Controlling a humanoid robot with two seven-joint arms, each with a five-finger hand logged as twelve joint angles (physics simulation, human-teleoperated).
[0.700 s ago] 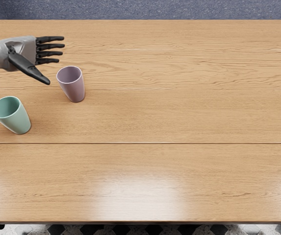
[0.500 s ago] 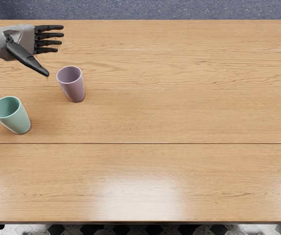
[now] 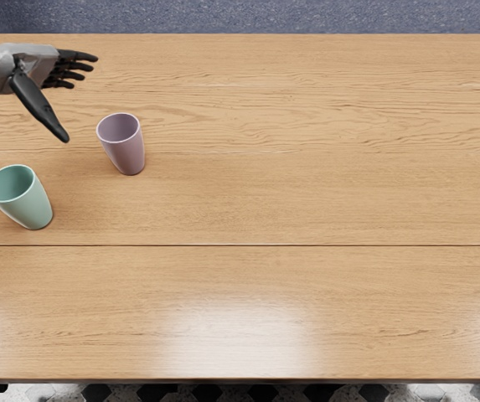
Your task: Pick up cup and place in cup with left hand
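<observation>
Mauve cup (image 3: 126,152) stands upright, the green cup (image 3: 28,206) below and left of it, neither nested. Since the last picture the left hand (image 3: 40,62), fingers extended, thumb wide and grasping nothing, has drawn further left, up and left of the mauve cup, so the pick-up seems still ahead. Beneath the mauve cup is a wood-grained table (image 3: 265,184); well beyond it, speckled blue flooring (image 3: 265,15).
</observation>
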